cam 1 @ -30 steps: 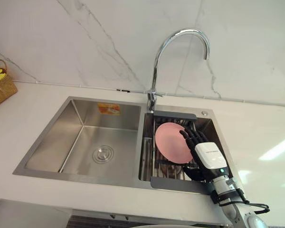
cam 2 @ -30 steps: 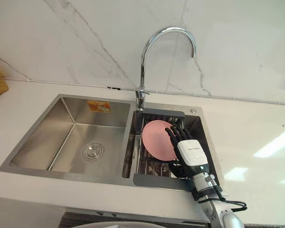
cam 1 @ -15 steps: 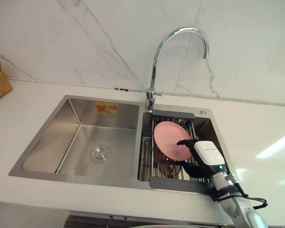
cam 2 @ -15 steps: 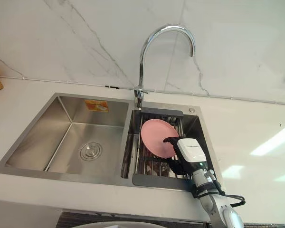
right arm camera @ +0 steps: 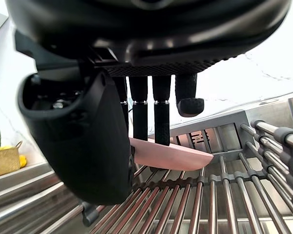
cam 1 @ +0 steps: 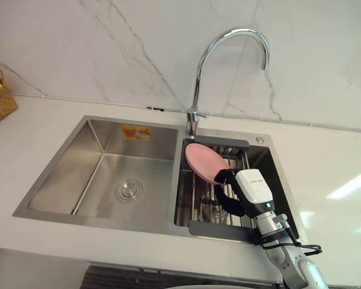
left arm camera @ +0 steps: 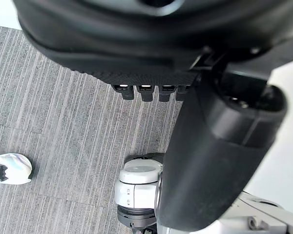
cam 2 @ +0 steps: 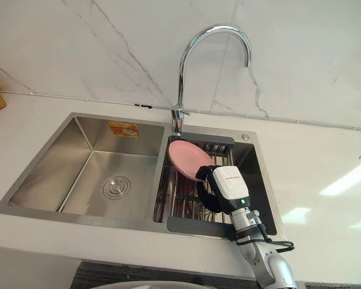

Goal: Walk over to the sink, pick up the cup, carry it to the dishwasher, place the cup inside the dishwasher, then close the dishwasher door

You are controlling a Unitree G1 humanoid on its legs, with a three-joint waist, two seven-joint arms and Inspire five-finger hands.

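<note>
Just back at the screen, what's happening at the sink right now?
The right hand is in the right basin of the sink, fingers and thumb closed on the near edge of a pink plate over the dish rack. The thing in hand is a plate, not a cup. It sits tilted; whether it has cleared the rack bars is unclear. The left hand hangs idle over the grey floor.

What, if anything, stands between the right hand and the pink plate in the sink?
Nothing visible does. The right hand holds the pink plate pinched at its edge, over the rack in the right basin of the sink. The left hand hangs over the floor.
</note>
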